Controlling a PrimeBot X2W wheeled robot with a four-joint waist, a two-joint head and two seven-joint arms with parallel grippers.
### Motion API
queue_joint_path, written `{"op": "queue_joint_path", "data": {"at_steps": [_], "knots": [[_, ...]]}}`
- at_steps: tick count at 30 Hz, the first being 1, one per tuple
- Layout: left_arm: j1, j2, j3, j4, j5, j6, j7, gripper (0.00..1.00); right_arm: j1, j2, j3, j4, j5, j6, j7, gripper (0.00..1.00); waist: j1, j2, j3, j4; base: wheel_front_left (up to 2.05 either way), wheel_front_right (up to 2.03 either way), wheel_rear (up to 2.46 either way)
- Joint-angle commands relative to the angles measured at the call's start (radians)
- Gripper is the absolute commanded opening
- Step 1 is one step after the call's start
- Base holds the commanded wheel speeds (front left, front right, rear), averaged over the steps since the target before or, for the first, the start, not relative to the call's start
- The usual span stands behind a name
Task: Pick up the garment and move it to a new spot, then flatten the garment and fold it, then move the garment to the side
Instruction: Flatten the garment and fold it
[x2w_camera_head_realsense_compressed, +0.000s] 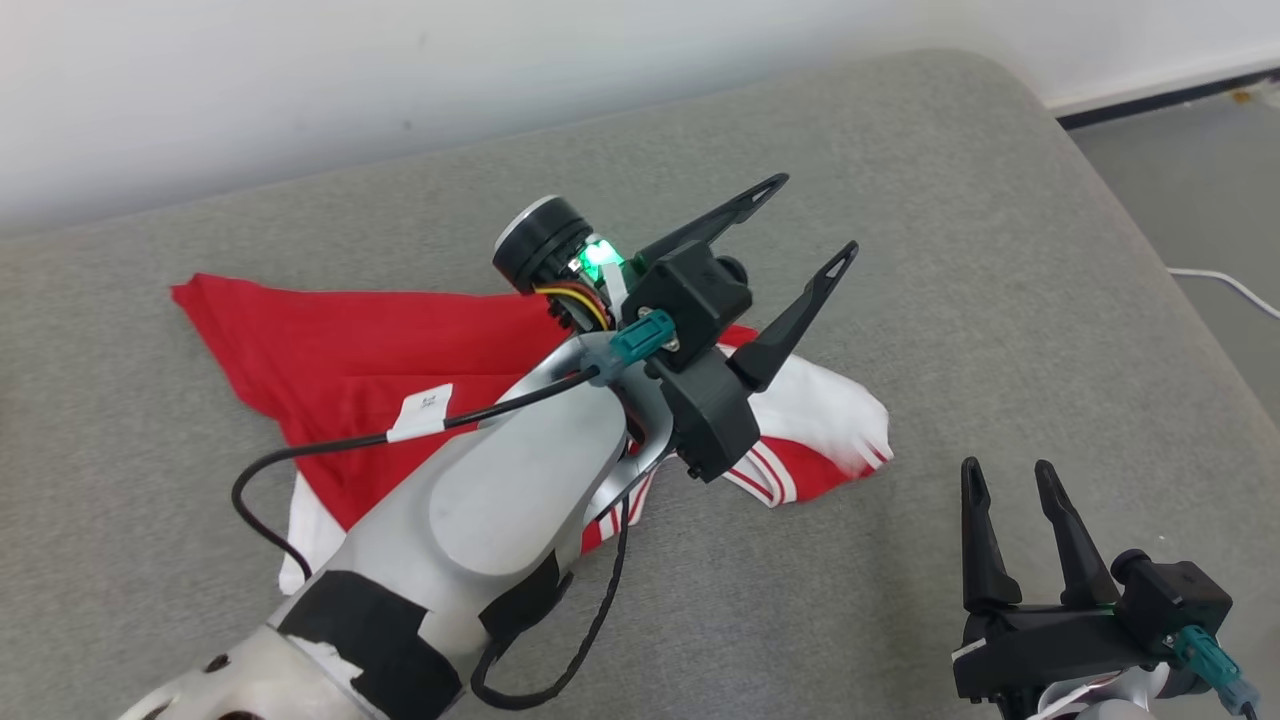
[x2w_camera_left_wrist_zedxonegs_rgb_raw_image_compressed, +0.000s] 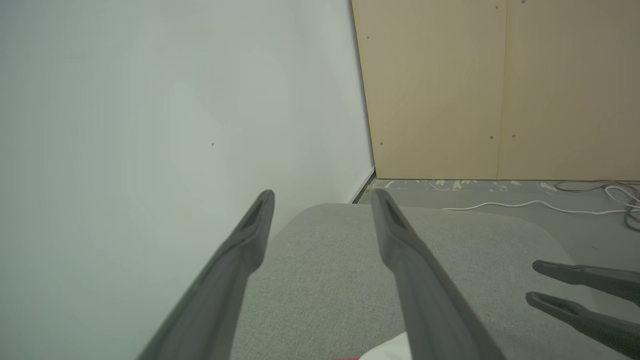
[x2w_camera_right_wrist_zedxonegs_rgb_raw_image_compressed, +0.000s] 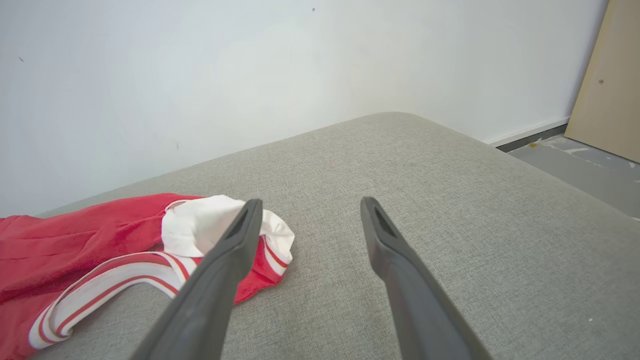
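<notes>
Head view shows one red and white garment (x2w_camera_head_realsense_compressed: 350, 350) lying bunched up on the grey cushion (x2w_camera_head_realsense_compressed: 900, 140), toward its left and middle part. The left arm (x2w_camera_head_realsense_compressed: 500, 500) hides the middle of it, so I cannot tell for sure if it is a shirt or shorts. The left hand (x2w_camera_head_realsense_compressed: 808, 218) hangs above the garment's white end with its two fingers spread wide and nothing between them. The right hand (x2w_camera_head_realsense_compressed: 1008, 470) waits off to the side over bare cushion, fingers apart too, holding nothing.

What could go wrong? The cloth is in a heap, so a pinch might catch only the top layer, and then it would lift crooked and stay wrinkly. One black wire (x2w_camera_head_realsense_compressed: 520, 400) on the left arm droops low (it has a little white tag) and might snag the cloth. A big pull might slide the garment off the round edge.

Count: one garment, two hands, one cushion, two black wires on the left arm, one white cord (x2w_camera_head_realsense_compressed: 1225, 285) on the floor.
</notes>
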Motion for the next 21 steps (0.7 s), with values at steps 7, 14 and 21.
{"op": "queue_joint_path", "data": {"at_steps": [7,14,21], "knots": [[0.083,0.013,0.067,-0.021,-0.039,0.038,-0.034,1.0,0.021,0.0,-0.012,-0.001,-0.028,-0.002,0.0,1.0,-0.0001,-0.0001,-0.059,0.093,0.0,0.0,0.0],[0.317,0.144,0.299,-0.296,0.036,0.129,-0.033,1.0,0.052,0.0,-0.031,-0.004,-0.053,-0.002,0.0,1.0,-0.0001,-0.0001,-0.112,0.176,0.0,0.0,0.0],[0.522,0.232,0.428,-0.419,0.076,0.156,-0.034,1.0,0.072,0.0,-0.038,-0.001,-0.068,-0.002,0.0,1.0,-0.0001,-0.0001,-0.144,0.228,0.0,0.0,0.0]]}}
